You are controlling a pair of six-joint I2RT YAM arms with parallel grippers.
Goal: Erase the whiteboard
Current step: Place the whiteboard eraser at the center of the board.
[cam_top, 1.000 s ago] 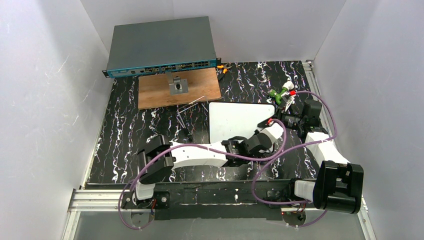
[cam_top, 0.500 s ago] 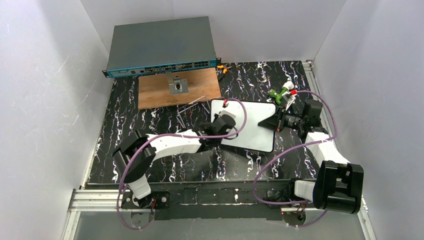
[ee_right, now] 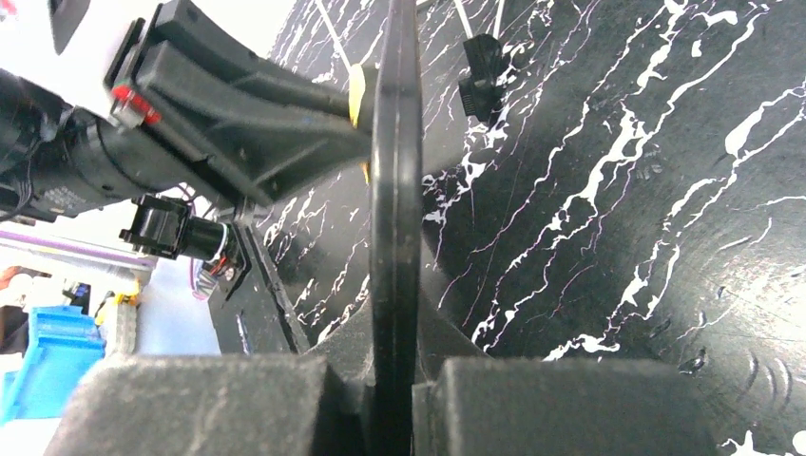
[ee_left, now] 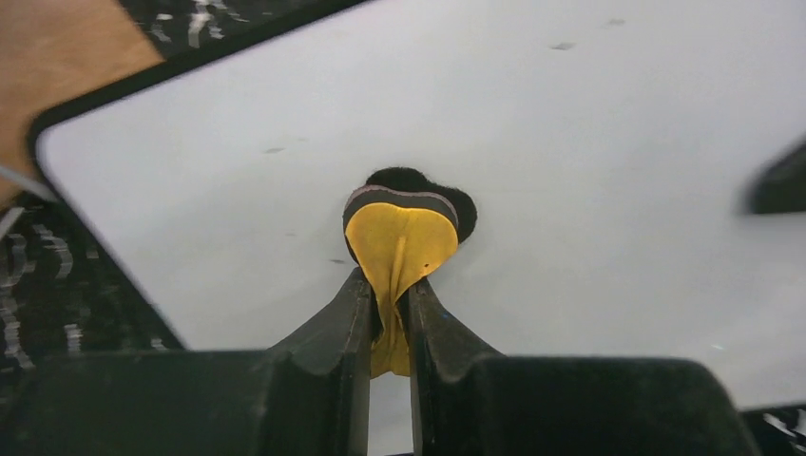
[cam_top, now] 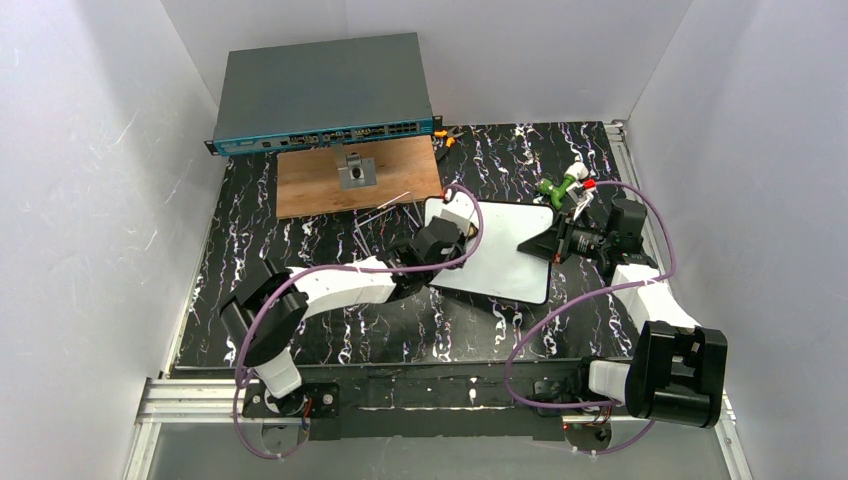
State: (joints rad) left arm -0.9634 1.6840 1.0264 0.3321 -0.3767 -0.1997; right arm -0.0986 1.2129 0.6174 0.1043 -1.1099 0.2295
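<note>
Left pincer (ee_left: 389, 283): clamped on yellow eraser (ee_left: 399, 237), shifted toward 11 o'clock corner of whiteboard (cam_top: 505, 255).
Right pincer (ee_right: 394, 366): still pinching whiteboard rim.

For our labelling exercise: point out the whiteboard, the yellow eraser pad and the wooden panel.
whiteboard (cam_top: 500, 265): top external view, bare white face.
yellow eraser pad (ee_left: 399, 242): left wrist view, yellow middle.
wooden panel (cam_top: 305, 190): top external view, bare left part.

A grey network switch (cam_top: 322, 90) sits just behind a brown wooden panel (cam_top: 400, 175).
</note>
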